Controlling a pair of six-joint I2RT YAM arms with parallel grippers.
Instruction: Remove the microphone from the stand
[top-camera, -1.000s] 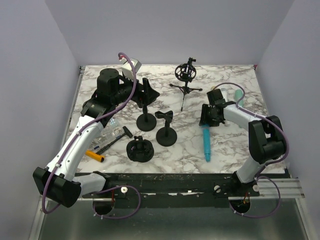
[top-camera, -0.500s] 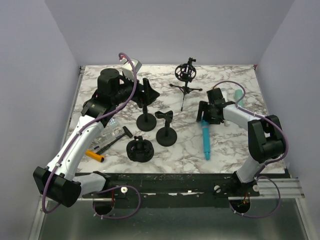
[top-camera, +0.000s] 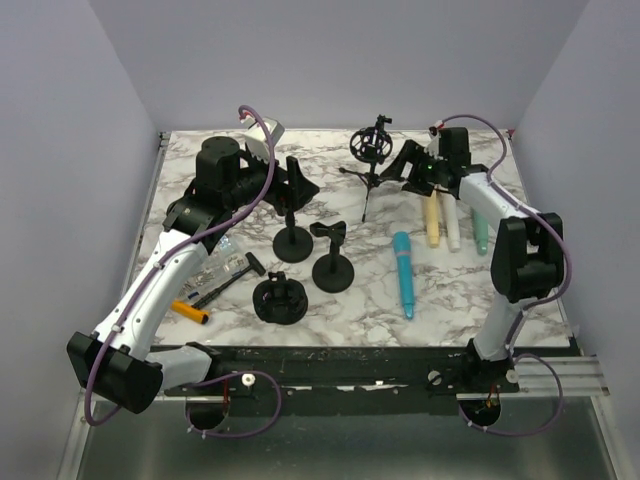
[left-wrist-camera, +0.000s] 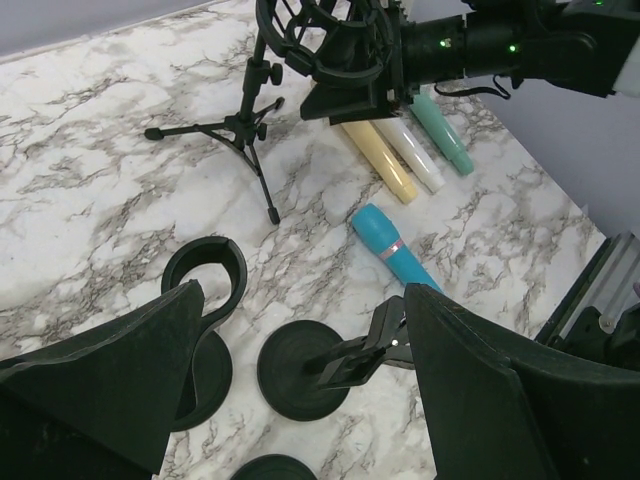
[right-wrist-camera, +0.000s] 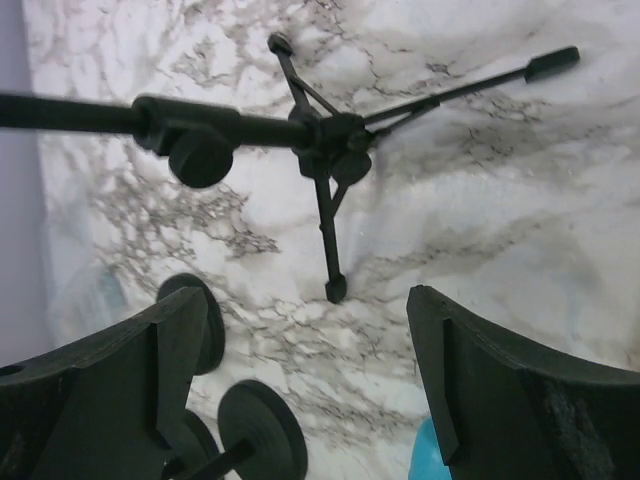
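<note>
Blue microphone flat on the marble counter, on the near side of the tripod stand, well apart from it. Right hand just right of that stand, fingers spread wide. Left hand left of the stand, likewise agape

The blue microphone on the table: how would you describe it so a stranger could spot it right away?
Look at the right half of the marble table. Three pale microphones lie side by side toward the back; the blue microphone lies alone, closer to the front. It alone is bright blue, with a pink band.
</note>
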